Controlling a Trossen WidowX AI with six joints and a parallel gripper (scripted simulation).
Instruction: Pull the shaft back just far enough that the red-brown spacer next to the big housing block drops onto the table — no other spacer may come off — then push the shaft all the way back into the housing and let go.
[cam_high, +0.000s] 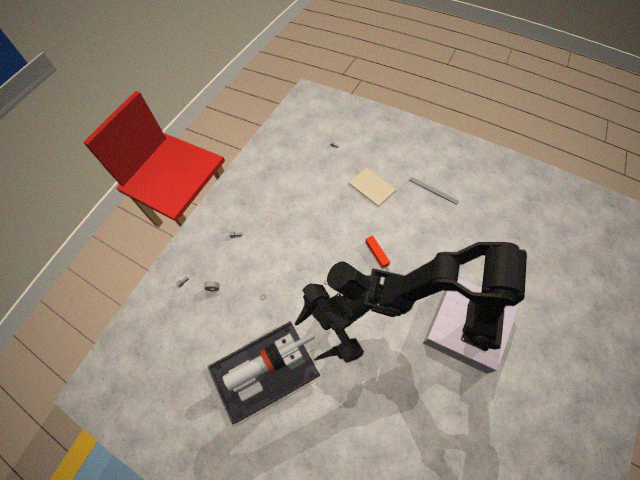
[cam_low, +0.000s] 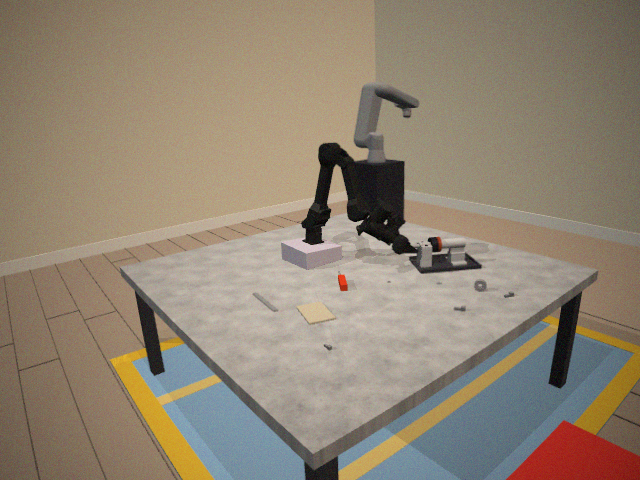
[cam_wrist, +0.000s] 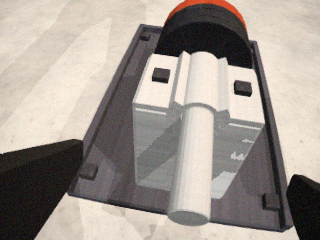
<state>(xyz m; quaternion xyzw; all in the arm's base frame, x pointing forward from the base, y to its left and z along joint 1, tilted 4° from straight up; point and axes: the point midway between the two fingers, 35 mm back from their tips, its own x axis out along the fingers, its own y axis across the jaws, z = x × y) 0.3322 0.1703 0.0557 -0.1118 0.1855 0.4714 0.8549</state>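
Observation:
My gripper is open and empty, its fingers standing apart on either side of the shaft's free end. The pale shaft rests in the notched white block and sticks out toward me. Behind that block, black spacers sit around the shaft. The red-brown spacer is between them and the big white housing. Everything stands on the dark tray. The shaft inside the spacers is hidden.
The arm's base stands on a pale pink block. A red bar, a beige plate, a grey strip, a grey ring and several small screws lie on the table.

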